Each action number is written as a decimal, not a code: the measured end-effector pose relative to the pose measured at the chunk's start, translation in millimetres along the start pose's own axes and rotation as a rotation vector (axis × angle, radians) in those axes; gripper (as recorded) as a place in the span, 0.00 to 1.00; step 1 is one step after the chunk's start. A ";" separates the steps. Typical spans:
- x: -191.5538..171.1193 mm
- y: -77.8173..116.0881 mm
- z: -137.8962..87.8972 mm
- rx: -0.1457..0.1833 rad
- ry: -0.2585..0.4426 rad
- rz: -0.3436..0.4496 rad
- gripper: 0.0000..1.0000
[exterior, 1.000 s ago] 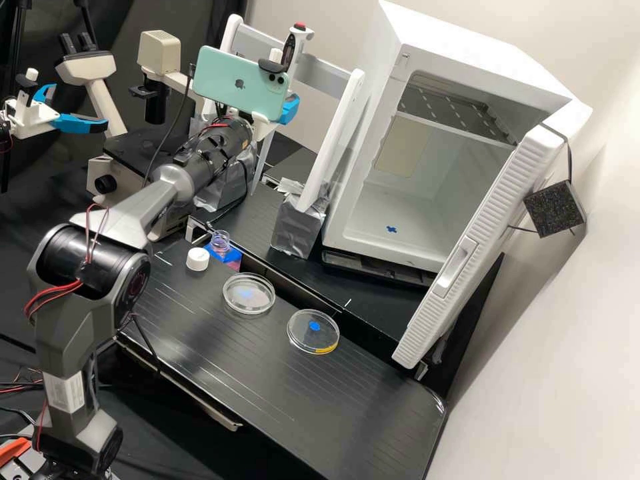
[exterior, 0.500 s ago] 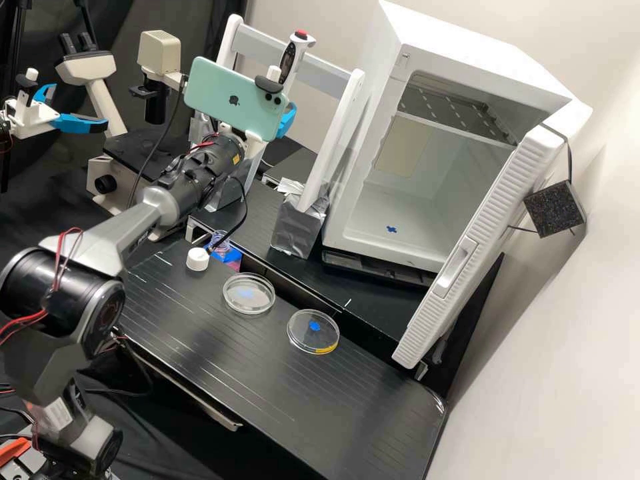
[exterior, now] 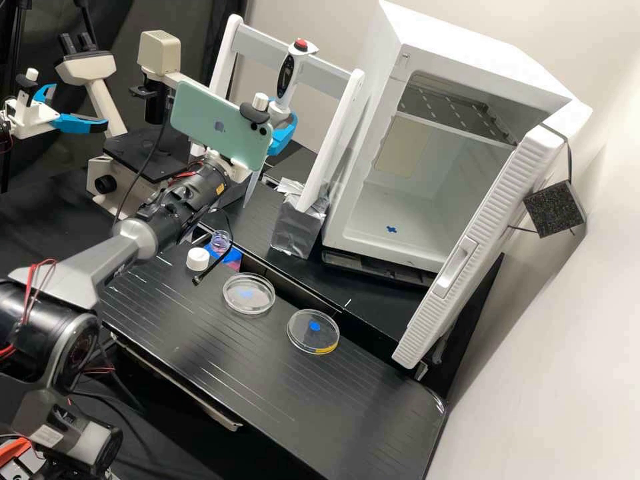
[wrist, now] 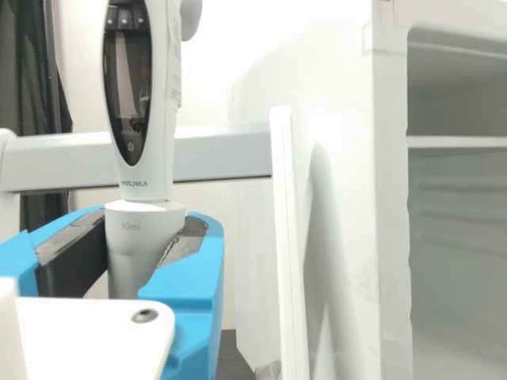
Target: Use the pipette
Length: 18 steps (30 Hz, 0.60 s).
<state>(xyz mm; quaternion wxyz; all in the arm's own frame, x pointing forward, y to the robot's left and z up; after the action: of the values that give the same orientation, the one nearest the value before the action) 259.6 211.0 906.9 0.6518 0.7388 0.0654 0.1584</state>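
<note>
The slim white pipette with a red button [exterior: 287, 80], grasped by the blue-fingered white gripper [wrist: 149, 229], is being drawn back from the white slatted rack [exterior: 337, 127], apparently freed for liquid handling.

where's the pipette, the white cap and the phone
Pipette [wrist: 163, 119], wrist view: its pale handle.
White cap [exterior: 198, 255], high view: its flat top.
Phone [exterior: 220, 127], high view: middle of its back.

bright light; glints along the black bench [exterior: 300, 387].
</note>
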 end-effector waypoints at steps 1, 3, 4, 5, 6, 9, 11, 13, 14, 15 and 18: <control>-2.3 -2.6 0.6 0.005 -0.001 -0.008 0.00; -8.4 -8.9 3.0 0.011 -0.007 -0.022 0.00; -10.8 -11.3 3.4 0.011 -0.006 -0.027 0.00; -12.6 -13.3 3.6 0.011 -0.005 -0.032 0.00; -14.2 -15.3 3.5 0.010 -0.001 -0.037 0.00; -18.8 -19.6 3.0 0.010 0.007 -0.048 0.00; -21.2 -22.6 2.3 0.007 0.013 -0.058 0.00; -23.0 -24.7 2.3 -0.006 0.020 -0.055 0.00; -23.7 -25.3 2.6 -0.009 0.021 -0.051 0.00; -25.0 -26.7 3.0 -0.008 0.020 -0.046 0.00; -26.4 -29.6 2.1 -0.030 0.035 -0.035 0.00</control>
<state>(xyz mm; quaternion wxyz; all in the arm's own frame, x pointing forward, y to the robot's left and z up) 238.6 205.2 873.7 0.6642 0.7247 0.0875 0.1609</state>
